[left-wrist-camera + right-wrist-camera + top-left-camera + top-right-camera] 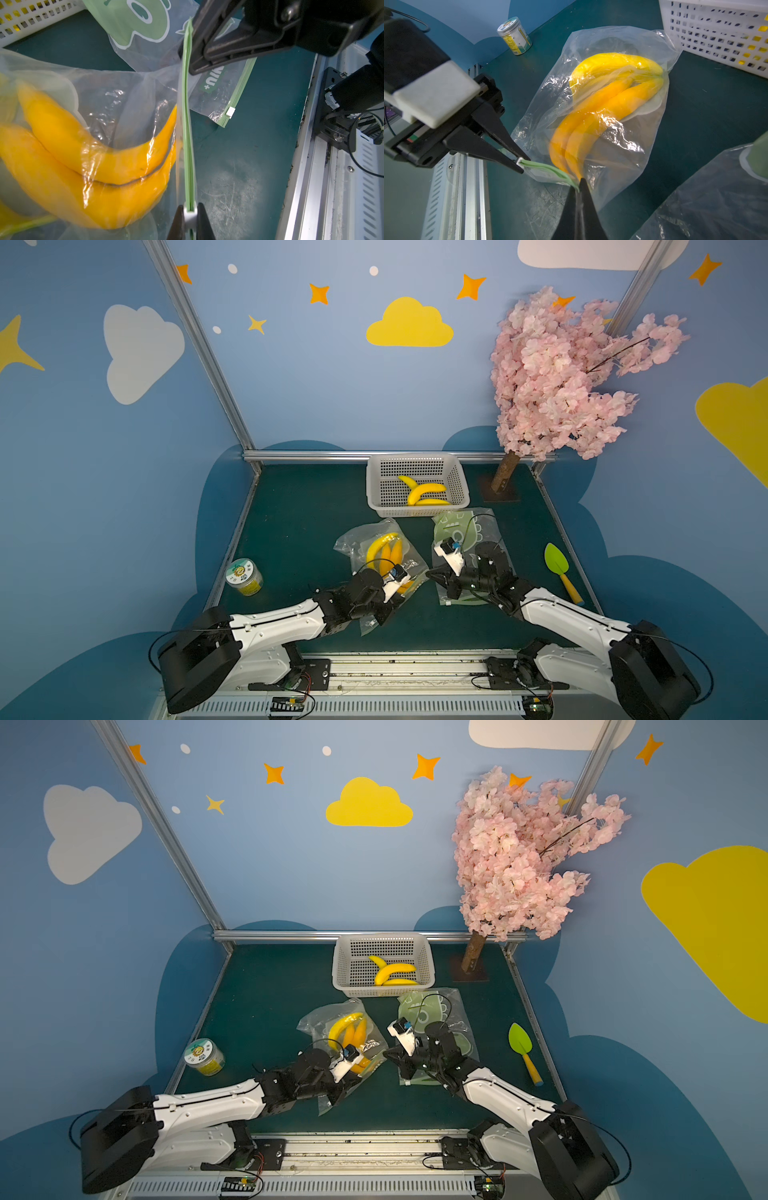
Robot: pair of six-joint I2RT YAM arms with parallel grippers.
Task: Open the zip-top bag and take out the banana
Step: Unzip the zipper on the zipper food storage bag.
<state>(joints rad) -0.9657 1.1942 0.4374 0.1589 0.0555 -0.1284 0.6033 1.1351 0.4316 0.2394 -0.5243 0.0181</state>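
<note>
**Left wrist view.** The left claw [190, 210] is pressed together on the white slider [190, 217] partway along the green zip strip [186, 124]. The strip stands on edge, nearly straight. Its long axis runs directly away from this claw to the right claw [187, 62], which pinches the far end. I cannot tell whether the strip is sealed between them. The bananas [93, 149] lie just beside the strip, inside the bag [128, 97], which is thin clear film, crinkled and glossy. The fruit is smooth, curved and orange-yellow, and looks like plastic. A second bag [218, 93], flat with green print, lies on the dark green table [239, 166].

**Right wrist view.** The right claw's tips are closed on the strip end with no gap. The left claw's black tapered tips grip the slider. The short span of strip between them sags a little. The bag's body extends away from both claws toward the white basket [695, 20]. The three bananas lie side by side with their ends pointing at the zip edge.

**Top views.** In both, the bag sits mid-table between the arms, nearer the left one. The basket behind it holds other bananas. A jar [244, 576] stands well apart.

**Judgement.** The next move is probably slider travel along the strip toward the right claw. That claw acts as anchor, and because the film is slack, a slip there would likely drag the whole bag.
</note>
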